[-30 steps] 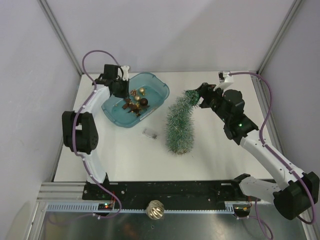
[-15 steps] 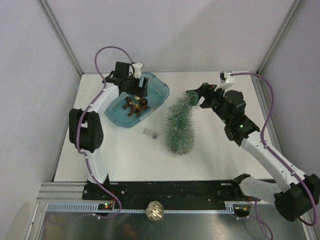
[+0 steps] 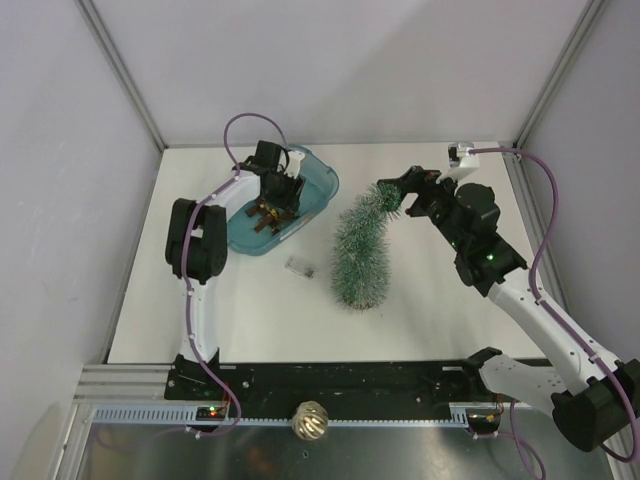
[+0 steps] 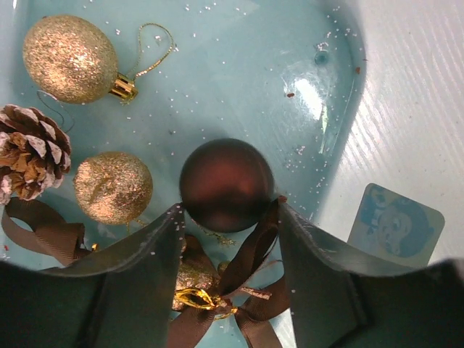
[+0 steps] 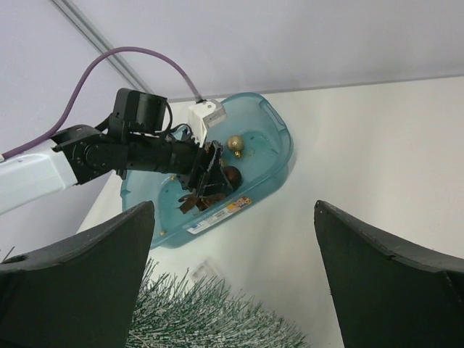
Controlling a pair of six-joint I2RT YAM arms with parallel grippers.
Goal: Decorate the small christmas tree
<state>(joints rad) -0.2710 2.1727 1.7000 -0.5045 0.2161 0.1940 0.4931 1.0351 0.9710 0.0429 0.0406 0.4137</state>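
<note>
Moved right since before, left gripper (image 4: 228, 214) is in the teal tub (image 4: 239, 65), fingers on both sides of dark bauble (image 4: 226, 181); if it grasps, I cannot tell. Right gripper (image 5: 233, 217) is released, near the small christmas tree (image 3: 360, 250).

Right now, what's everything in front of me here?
small christmas tree: one, frosted green, mid-table
tub: one, teal, table's far left
gold baubles: two, glittery, in tub
dark bauble: one, brown, in tub
pine cone: one, brown, in tub
ribbon bows: two, brown, in tub
packet: one, clear, beside tree
gold ball: one, near rail
left arm: white and black, jaws apart at dark bauble
right arm: white and black, jaws open by treetop
</note>
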